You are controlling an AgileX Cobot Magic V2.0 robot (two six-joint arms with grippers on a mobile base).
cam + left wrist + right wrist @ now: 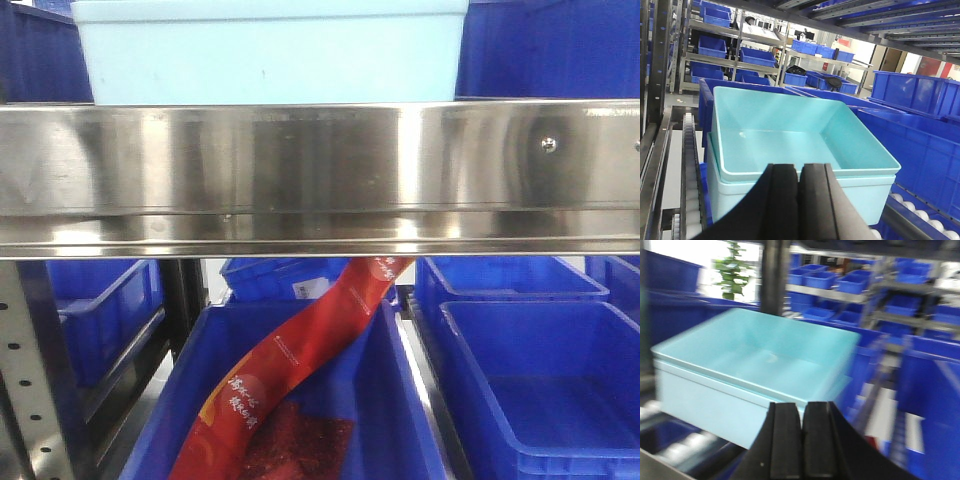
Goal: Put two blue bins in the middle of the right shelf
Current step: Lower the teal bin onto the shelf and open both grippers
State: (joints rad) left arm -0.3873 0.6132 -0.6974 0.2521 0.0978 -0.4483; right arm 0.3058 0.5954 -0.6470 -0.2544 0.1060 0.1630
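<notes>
A: Jaws status?
B: Left gripper [800,200] jaws pressed together, nothing between them. Right gripper [802,440] the same, pads nearly touching, holding nothing. Right wrist view is blurred.
A: Bins?
B: The two blue bins [790,145] are nested, one inside the other, both empty. They sit on a roller shelf [689,150], just ahead of both grippers, with a dark blue crate [935,150] right beside them. Front view shows only the outer bin's wall [270,50] above a steel shelf rail [320,170].
A: Below the rail?
B: Blue crates; one holds a red packet [290,370].
</notes>
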